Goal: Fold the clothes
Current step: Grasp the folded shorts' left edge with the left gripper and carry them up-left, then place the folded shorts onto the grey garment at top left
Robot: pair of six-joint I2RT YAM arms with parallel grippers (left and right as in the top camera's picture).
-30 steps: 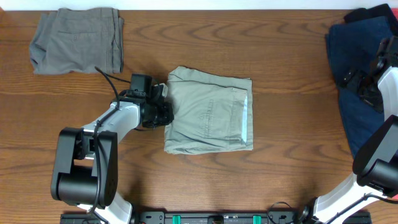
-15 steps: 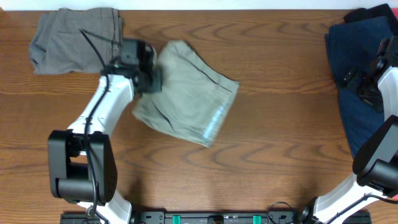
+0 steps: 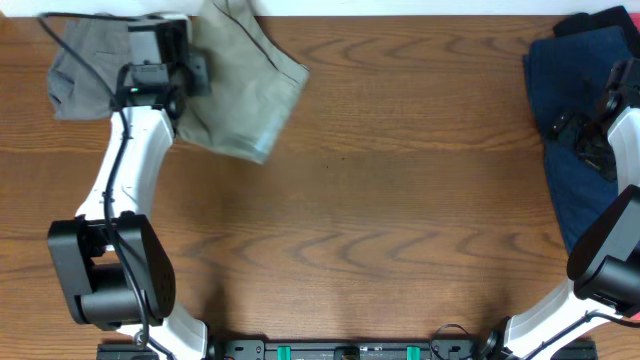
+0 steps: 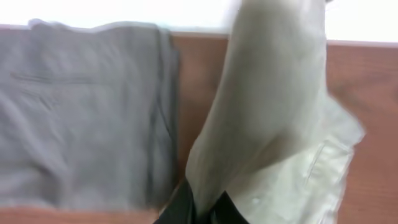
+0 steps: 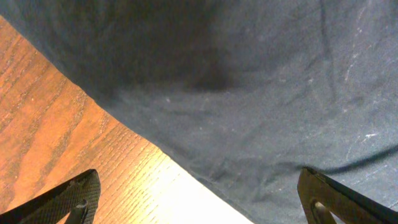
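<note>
Since a second ago, the khaki shorts (image 3: 245, 85) have travelled from the desk (image 3: 400, 200) centre to its far-left corner. They now hang bunched and skewed partly over the grey-green pair (image 3: 85, 70). The left fingers (image 4: 183, 208) are closed tight on a khaki edge, with cloth draping from the pinch. The right fingers (image 5: 74, 198) have not moved and are spread wide over the navy pair (image 3: 580, 140) at the right edge. The desk is brown wood grain. A white strip (image 3: 400, 7) borders its far side.
</note>
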